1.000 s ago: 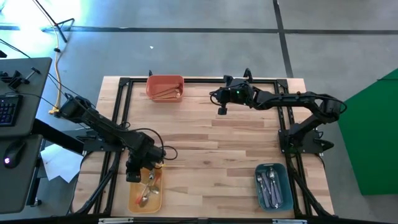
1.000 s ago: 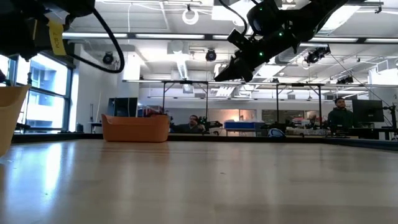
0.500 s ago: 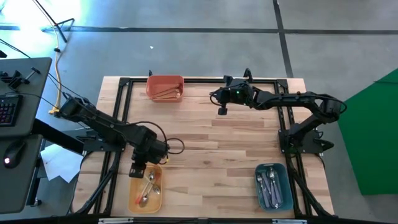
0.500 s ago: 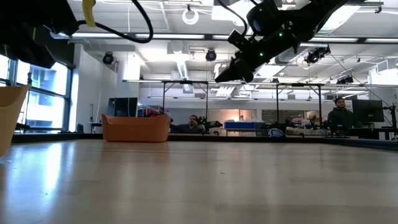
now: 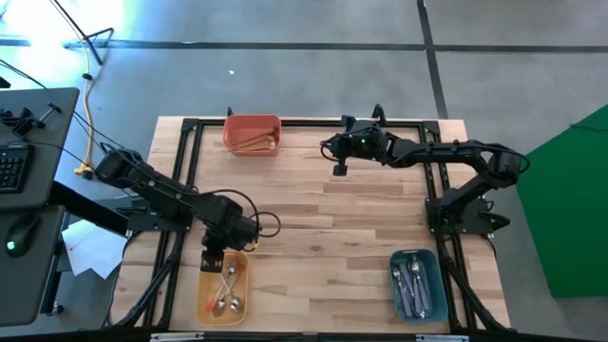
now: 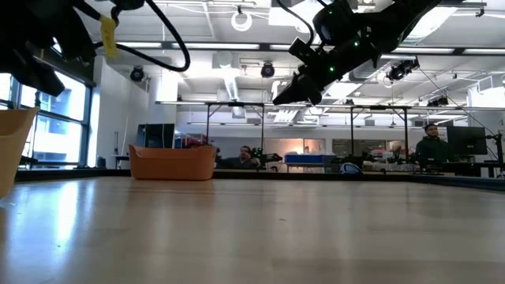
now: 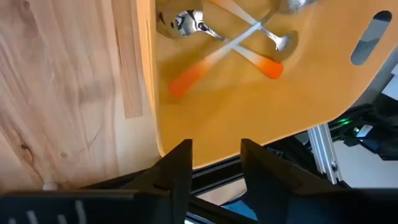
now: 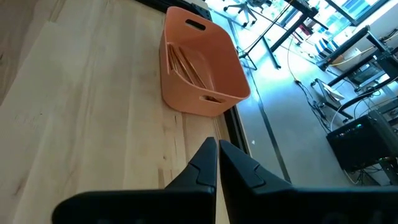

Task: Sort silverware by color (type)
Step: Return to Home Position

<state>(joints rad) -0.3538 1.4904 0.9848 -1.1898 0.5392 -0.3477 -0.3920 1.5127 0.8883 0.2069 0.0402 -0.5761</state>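
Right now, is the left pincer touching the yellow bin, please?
Apart: the high view shows the left pincer hanging above the yellow bin, a clear gap between them.

a wooden table (image 5: 323, 223) carries an orange bin (image 5: 229, 133), a yellow bin (image 5: 201, 302) and a teal bin (image 5: 394, 285), well apart.

Left arm (image 5: 171, 197) reaching out, left jaws parted, right arm (image 5: 446, 150) extended, right jaws closed.

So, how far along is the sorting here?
Looks done: gold spoons lie in the orange bin, orange-handled spoons in the yellow bin, the other spoons in the teal bin. In hand: nothing; left hand open over the yellow bin's edge, right hand shut, empty. Left: no loose spoons show on the table.
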